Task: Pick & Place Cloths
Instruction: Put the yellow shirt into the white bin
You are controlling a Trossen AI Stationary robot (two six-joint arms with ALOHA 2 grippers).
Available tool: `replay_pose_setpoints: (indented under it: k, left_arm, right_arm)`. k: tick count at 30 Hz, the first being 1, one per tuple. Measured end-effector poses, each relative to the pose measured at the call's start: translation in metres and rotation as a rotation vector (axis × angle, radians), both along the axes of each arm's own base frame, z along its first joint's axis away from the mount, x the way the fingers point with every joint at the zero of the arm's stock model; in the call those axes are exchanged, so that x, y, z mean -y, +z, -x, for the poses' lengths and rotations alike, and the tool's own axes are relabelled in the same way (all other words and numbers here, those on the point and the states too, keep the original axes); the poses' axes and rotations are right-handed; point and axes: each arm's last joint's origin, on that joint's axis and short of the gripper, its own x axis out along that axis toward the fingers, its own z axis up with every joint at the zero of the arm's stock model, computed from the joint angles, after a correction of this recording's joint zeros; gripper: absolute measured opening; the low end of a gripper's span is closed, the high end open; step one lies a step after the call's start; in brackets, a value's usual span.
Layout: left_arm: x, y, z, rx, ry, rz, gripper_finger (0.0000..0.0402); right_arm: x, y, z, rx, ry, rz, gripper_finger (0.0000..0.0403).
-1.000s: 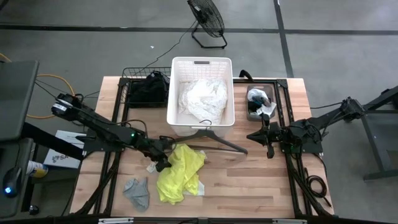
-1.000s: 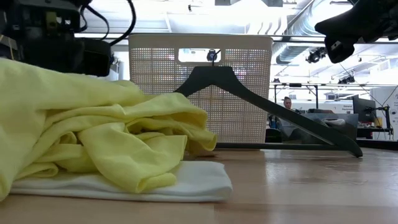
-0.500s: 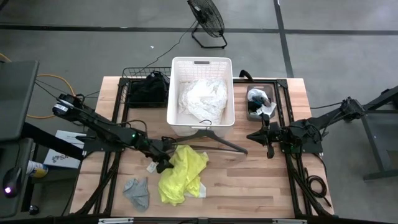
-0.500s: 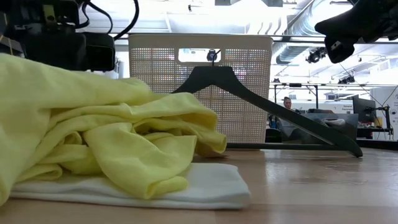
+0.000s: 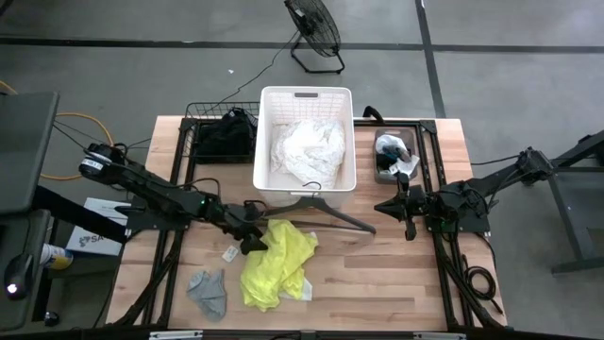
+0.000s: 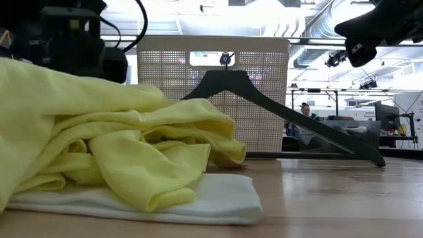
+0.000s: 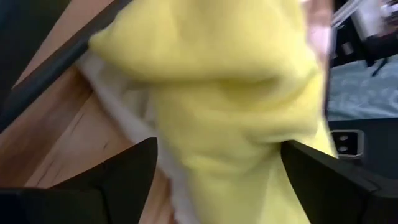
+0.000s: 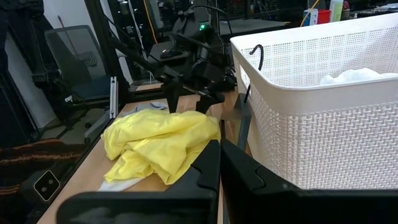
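Left pincer (image 5: 253, 240) spread open over the yellow cloth (image 5: 274, 266), white cloth (image 6: 211, 198) beneath mostly hidden.

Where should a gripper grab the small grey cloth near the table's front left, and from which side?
Take the grey cloth at its bunched middle, straight from above: it lies flat and crumpled on the table, apart from the yellow cloth, so no edge stands up.

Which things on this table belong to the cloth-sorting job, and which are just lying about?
Job:
- yellow cloth, at the left pincer
- white lacy cloth in the basket
- grey cloth
- black cloths
- flat white cloth under the yellow one

Lying about:
- hanger
- fan
- right pincer, waiting
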Motion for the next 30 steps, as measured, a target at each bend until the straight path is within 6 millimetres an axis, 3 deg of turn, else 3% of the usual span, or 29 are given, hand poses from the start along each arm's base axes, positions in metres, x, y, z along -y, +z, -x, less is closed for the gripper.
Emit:
replay_pose_setpoints:
  k: [14, 25, 30]
  left_arm:
    - [0.002, 0.002, -0.013, 0.065, -0.115, 0.091, 0.0352]
    - [0.007, -0.010, -0.026, 0.020, -0.176, 0.092, 0.0351]
    - [0.007, -0.010, -0.026, 0.019, -0.175, 0.091, 0.0317]
  right_arm:
    - [0.000, 0.000, 0.000, 0.000, 0.000, 0.000, 0.0002]
    - [0.000, 0.000, 0.000, 0.000, 0.000, 0.000, 0.0003]
    - [0.000, 0.000, 0.000, 0.000, 0.000, 0.000, 0.0003]
